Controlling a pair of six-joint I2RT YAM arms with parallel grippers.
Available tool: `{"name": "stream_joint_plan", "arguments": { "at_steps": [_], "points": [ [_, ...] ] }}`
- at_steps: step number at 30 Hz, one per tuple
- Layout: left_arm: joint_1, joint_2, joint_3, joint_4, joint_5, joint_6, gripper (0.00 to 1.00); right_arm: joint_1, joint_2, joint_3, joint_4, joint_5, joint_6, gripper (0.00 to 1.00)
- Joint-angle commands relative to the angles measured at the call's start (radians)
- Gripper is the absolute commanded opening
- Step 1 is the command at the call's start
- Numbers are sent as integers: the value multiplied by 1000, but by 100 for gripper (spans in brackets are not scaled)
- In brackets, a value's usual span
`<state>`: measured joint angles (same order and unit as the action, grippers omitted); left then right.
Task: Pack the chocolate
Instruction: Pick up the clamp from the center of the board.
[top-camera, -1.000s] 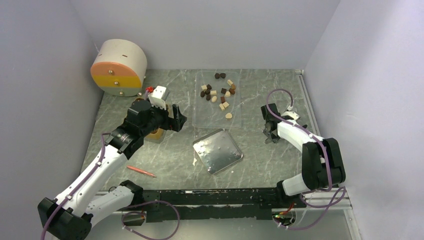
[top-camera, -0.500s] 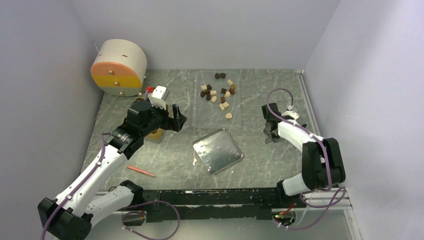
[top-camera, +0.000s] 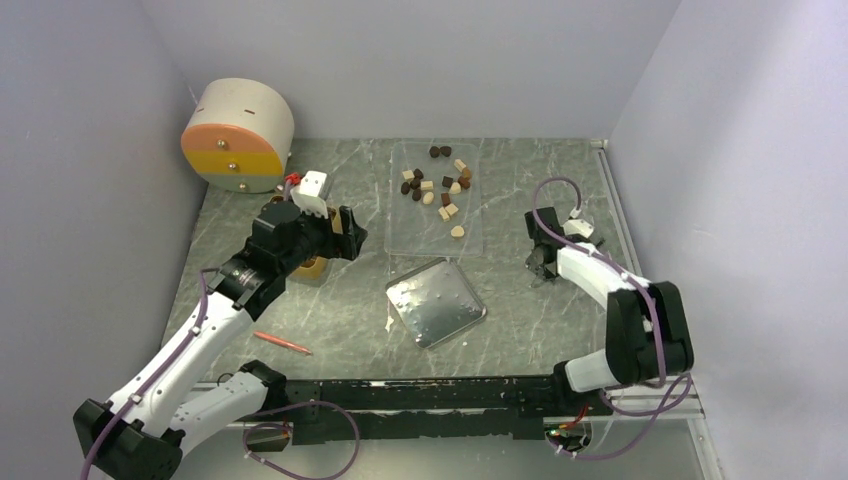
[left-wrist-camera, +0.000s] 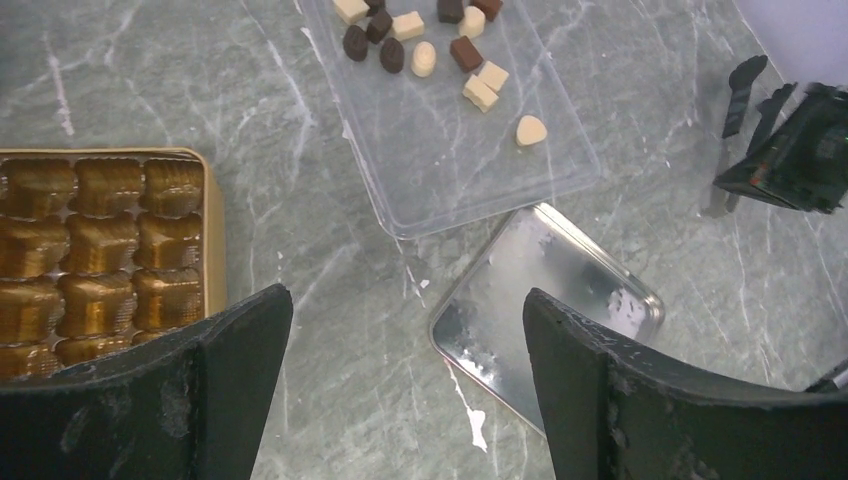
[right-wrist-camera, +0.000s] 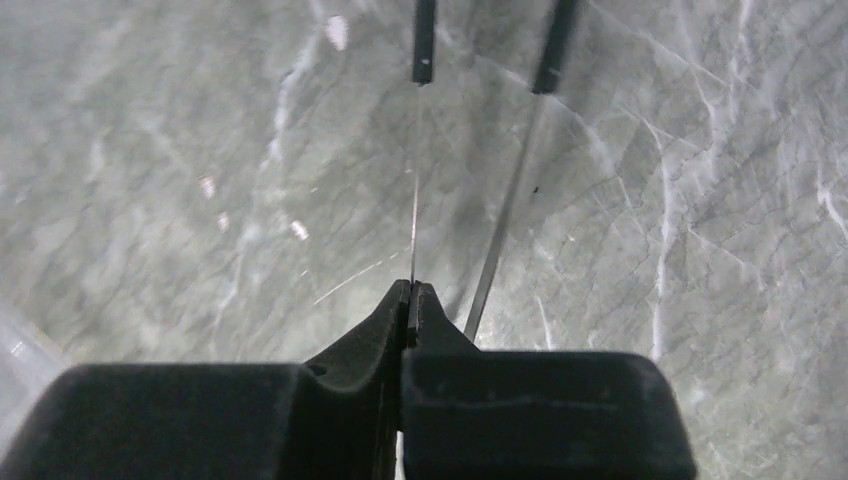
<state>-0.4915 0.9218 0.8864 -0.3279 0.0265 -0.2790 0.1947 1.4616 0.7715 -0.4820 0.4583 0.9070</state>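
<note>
Several chocolate pieces (top-camera: 437, 190), dark brown, mid brown and cream, lie on a clear plastic tray (top-camera: 440, 238); they also show in the left wrist view (left-wrist-camera: 420, 45). My left gripper (top-camera: 345, 232) is open and empty, held above the table (left-wrist-camera: 405, 300) between the golden compartment box (left-wrist-camera: 100, 250) and a metal lid (left-wrist-camera: 560, 290). The box compartments in view hold no chocolate. My right gripper (top-camera: 540, 260) is shut (right-wrist-camera: 411, 290) on thin black-tipped tweezers (right-wrist-camera: 425, 40), low over bare table to the right of the tray.
The metal lid (top-camera: 436, 301) lies in front of the tray. A red-orange pen (top-camera: 282, 343) lies at the near left. A round cream, pink and yellow drawer unit (top-camera: 238, 135) stands at the back left. Walls close in both sides.
My left gripper has shifted slightly back and to the left over the box. The right gripper has barely moved and has just closed on the tweezers.
</note>
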Motion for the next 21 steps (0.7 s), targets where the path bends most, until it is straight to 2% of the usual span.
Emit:
{"name": "stream_joint_plan", "arguments": {
  "at_steps": [1, 8, 12, 16, 21],
  "points": [
    [1, -25, 8, -14, -90, -23, 90, 2, -143, -7, 52, -58, -121, 0],
    [1, 3, 24, -54, -133, -92, 88, 46, -325, -1, 82, -249, -298, 0],
    [1, 18, 49, -74, -55, -148, 85, 105, -428, -8, 165, -501, -328, 0],
    [1, 17, 114, -136, -47, -194, 84, 281, -455, 24, 197, -502, -262, 0],
    [1, -30, 235, -221, -186, -180, 85, 491, -425, 5, 339, -520, -126, 0]
  ]
}}
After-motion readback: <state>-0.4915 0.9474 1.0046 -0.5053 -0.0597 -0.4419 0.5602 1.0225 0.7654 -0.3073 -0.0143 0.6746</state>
